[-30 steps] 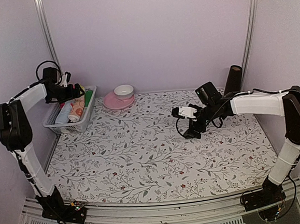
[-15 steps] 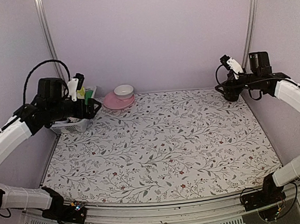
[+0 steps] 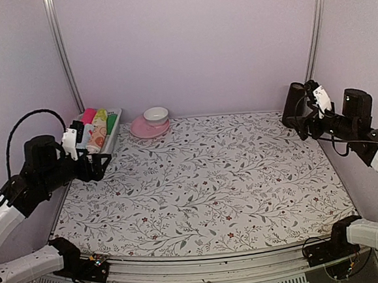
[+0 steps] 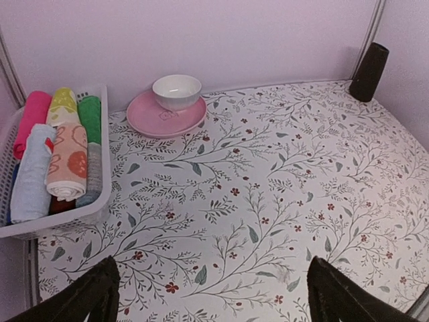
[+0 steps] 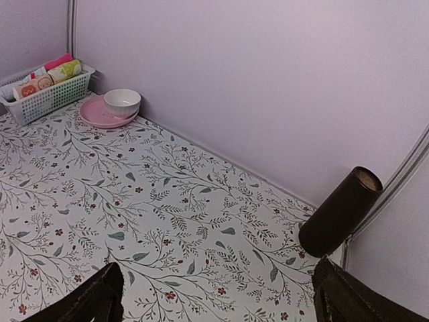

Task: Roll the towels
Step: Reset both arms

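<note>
**The left arm (image 3: 40, 169) was closer**

The pale blue towel (image 4: 30, 178) and the peach towel (image 4: 67, 157) lay side by side in the basket (image 4: 60, 227) at the far left of the worktop (image 4: 268, 201). Both were rolled, with their long sides pointing to the back wall. We saw them ahead and left of the left claw (image 4: 211, 285), which gaped wide and held nothing. The right claw (image 5: 214, 288) was wide and empty too, but well apart from them
</note>
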Controlling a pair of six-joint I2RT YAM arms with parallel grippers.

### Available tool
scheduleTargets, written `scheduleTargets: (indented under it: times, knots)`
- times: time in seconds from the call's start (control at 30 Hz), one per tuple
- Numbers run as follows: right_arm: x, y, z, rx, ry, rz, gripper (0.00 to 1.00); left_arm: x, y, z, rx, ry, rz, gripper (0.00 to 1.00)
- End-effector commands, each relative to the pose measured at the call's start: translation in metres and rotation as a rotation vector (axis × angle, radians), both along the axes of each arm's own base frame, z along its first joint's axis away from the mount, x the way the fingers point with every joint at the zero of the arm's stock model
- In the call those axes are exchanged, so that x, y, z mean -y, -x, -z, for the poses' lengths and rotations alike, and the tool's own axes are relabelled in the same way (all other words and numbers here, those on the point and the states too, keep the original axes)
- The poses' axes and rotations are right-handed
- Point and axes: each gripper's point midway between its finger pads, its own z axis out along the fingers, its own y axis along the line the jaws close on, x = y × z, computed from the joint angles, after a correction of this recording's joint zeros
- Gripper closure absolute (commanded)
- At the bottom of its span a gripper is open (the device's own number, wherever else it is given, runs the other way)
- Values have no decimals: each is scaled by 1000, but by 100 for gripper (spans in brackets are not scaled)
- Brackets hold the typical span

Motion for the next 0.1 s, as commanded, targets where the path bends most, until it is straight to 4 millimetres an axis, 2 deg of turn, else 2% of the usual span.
scheduleTargets:
  times: [0.0,0.07]
  knots:
    - [3,3,-12,79,-18,13,1,-13,12,-4,98,14,-34,3]
    - [2,3,-11,79,-28,9,1,-13,17,-12,138,34,-18,3]
